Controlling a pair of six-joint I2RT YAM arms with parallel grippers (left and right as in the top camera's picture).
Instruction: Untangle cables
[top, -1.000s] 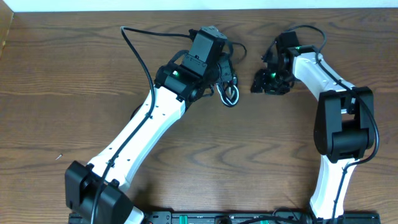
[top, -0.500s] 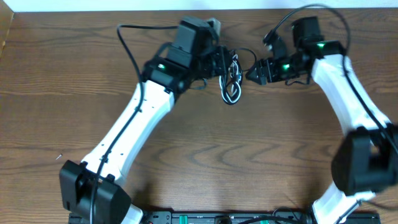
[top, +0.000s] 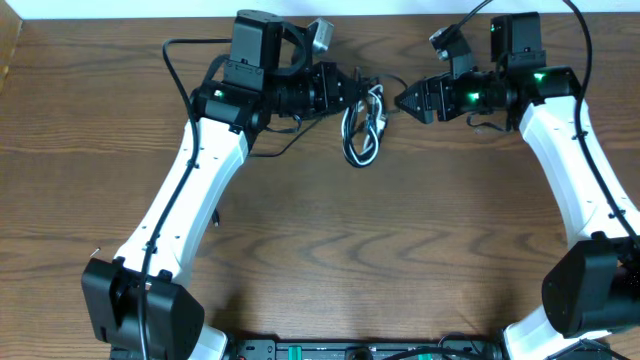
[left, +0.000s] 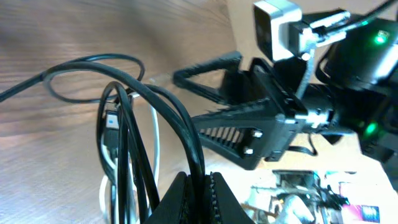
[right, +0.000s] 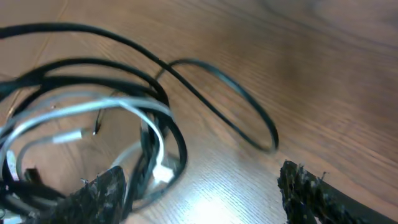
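Brown wood-grain desk (top: 330, 260) is offering us bare room nearer in, with its far edge close behind. We are judging the thin black and white cables (top: 362, 135), bunched at far middle, light, limp and snag-prone. The left tool (top: 348, 90) is pinching their black strands. The right tool (top: 404, 100) is gaping just beside them, best placed to take the loose black loop (right: 236, 106).

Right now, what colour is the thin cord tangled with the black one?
White. The white cable shows best in the right wrist view.
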